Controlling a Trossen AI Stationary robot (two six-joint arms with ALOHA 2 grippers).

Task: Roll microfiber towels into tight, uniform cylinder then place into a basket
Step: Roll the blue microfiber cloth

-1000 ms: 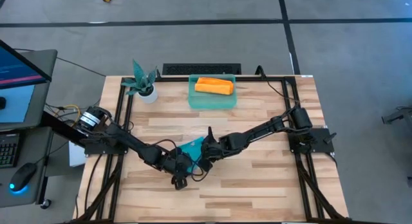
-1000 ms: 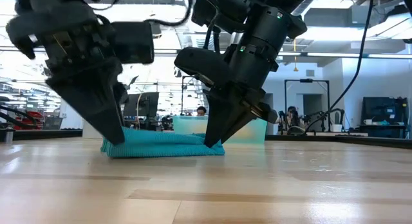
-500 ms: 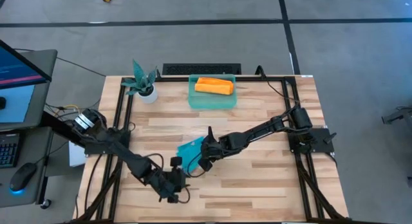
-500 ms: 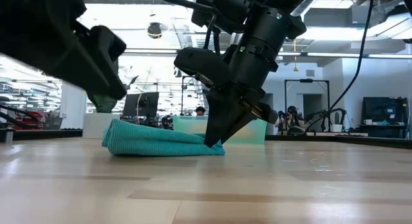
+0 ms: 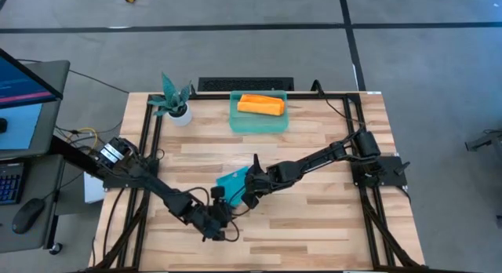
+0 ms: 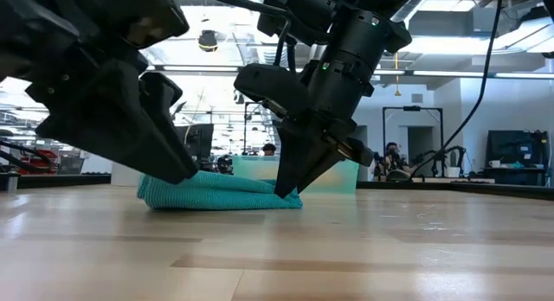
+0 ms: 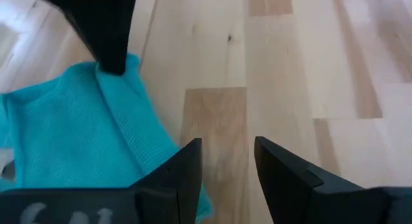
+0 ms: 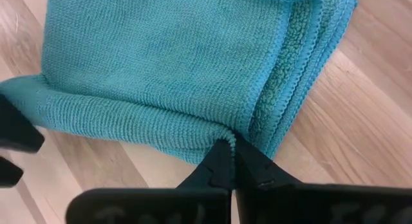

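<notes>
Where the high view takes in the whole wooden desk [image 5: 314, 226], it alone shows the basket [image 5: 259, 120] at the far edge with the rolled orange-yellow towel [image 5: 260, 105] lying inside it, and a potted plant [image 5: 174, 100] beside it near the far left corner. A monitor [image 5: 23, 77] and a mouse [image 5: 23, 216] sit off the desk on the left. The low view hides most of that behind the arms but shows how flat the teal-blue towel [image 6: 216, 194] lies on the desk, a low folded heap with the basket's pale green wall [image 6: 346, 176] just visible behind it.

The teal-blue towel sits near the middle of the desk, slightly toward the near side, between the two arms. The right wrist view shows what no other view does: several stacked layers along one folded edge, and the right gripper [image 8: 230, 161] clenched, its tips pinching a ridge of that towel at its edge. The left wrist view shows the left gripper [image 7: 226, 161] released, jaws parted over bare wood just beside a corner of the towel, grasping nothing; one left finger [image 7: 183, 169] overlaps the cloth's edge.
</notes>
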